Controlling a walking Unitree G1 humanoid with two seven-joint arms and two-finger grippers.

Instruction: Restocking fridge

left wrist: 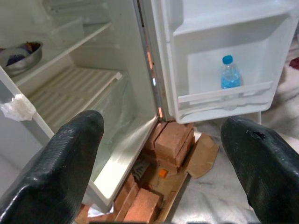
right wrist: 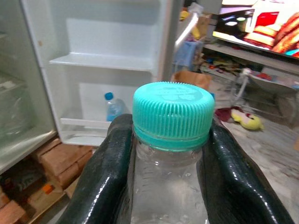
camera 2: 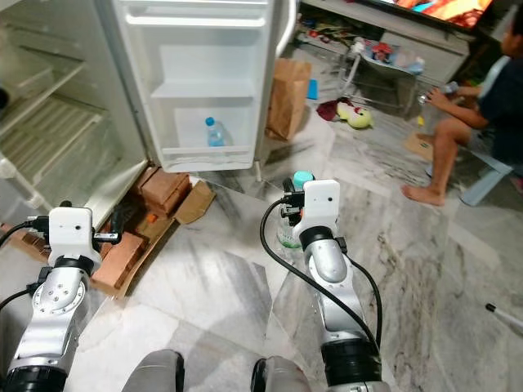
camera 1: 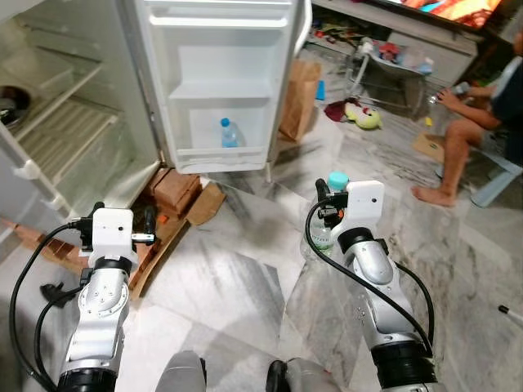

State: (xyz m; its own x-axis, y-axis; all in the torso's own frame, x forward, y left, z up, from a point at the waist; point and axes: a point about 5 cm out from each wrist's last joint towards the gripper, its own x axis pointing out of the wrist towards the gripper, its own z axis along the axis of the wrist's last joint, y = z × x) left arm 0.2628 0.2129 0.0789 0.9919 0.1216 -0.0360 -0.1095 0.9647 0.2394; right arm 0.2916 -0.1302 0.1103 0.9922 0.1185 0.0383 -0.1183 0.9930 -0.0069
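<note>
On the marble floor [camera 1: 245, 286] before the open fridge [camera 1: 73, 122], the right pincer [right wrist: 166, 168] grips a clear bottle with a teal cap [right wrist: 170, 114], both black fingers [right wrist: 105, 172] pressed against its neck, holding it upright above the floor. The left pincer [left wrist: 163, 163] hangs empty, its fingers spread wide, facing the fridge's lower shelves. A blue-capped bottle [camera 1: 229, 133] stands upright in the bottom rack of the fridge door [camera 1: 221, 73]. Bricks [camera 1: 176, 189] and cardboard [camera 1: 207, 202] lie at the fridge's base. A person [camera 1: 478, 122] sits well apart on the right.
</note>
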